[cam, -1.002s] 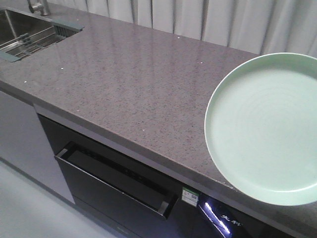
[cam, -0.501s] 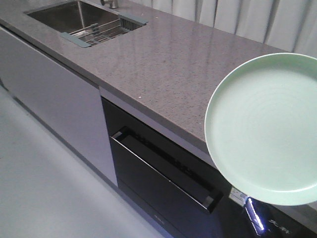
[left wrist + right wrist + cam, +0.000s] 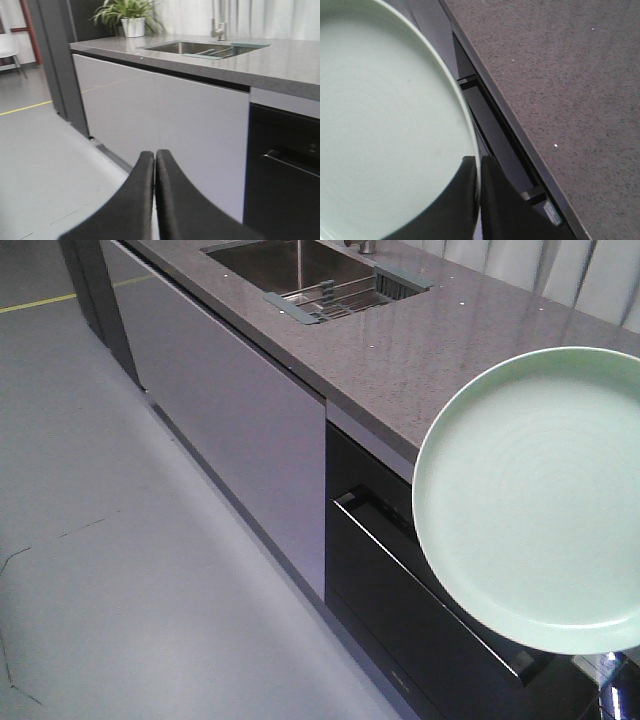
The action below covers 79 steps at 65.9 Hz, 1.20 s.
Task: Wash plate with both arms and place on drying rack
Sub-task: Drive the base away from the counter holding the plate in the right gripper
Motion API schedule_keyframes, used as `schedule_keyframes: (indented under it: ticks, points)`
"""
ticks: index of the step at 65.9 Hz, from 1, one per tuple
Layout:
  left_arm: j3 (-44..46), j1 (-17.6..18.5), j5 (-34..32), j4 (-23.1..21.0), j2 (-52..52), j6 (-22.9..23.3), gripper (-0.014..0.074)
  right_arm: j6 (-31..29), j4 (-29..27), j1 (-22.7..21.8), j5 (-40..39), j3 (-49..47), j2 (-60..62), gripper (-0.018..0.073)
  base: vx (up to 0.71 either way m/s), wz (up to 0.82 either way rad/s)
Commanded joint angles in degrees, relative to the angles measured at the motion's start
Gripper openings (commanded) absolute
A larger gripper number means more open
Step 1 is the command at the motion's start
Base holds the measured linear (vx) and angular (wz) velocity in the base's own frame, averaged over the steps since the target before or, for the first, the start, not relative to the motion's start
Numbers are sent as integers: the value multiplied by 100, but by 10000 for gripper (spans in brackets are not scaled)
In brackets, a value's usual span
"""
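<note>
**Hold.** The right gripper [image 3: 479,161] is clamped on the rim of the plate [image 3: 530,500], with one finger over the face and one behind the edge. This edge grip leaves the face bare, which probably suits washing by the other arm. The left gripper [image 3: 155,152] is closed on nothing, its fingers touching. It sits in front of the cabinet fronts, above sink level.

**Location of the plate.** The plate is carried in the air, well apart from the sink [image 3: 270,262], on the side where the drying rack [image 3: 345,295] lies. It hangs out past the front edge of the counter [image 3: 400,360].

**Surroundings.** The rack spans the sink at the end nearer the plate. The tap [image 3: 218,25] stands behind the sink, and a potted plant [image 3: 131,17] stands beyond its far end. A black appliance [image 3: 420,570] sits under the counter, between sink and plate.

**Obstructions.** A stretch of bare counter separates the plate from the sink. The rack covers part of the basin, so the washing space is likely the open end.
</note>
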<state>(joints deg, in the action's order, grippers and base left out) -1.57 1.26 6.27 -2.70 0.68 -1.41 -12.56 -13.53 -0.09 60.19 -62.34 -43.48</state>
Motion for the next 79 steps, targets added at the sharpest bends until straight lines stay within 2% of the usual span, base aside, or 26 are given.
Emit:
schedule_keyframes:
  ticks: [1, 79]
  points:
    - [-144, 46, -437, -46, -26, 20, -6, 5, -71, -35, -381, -134, 21, -4, -3, 38]
    - [-144, 46, -437, -46, -26, 20, -6, 5, -71, -35, -381, -134, 21, -4, 5, 40]
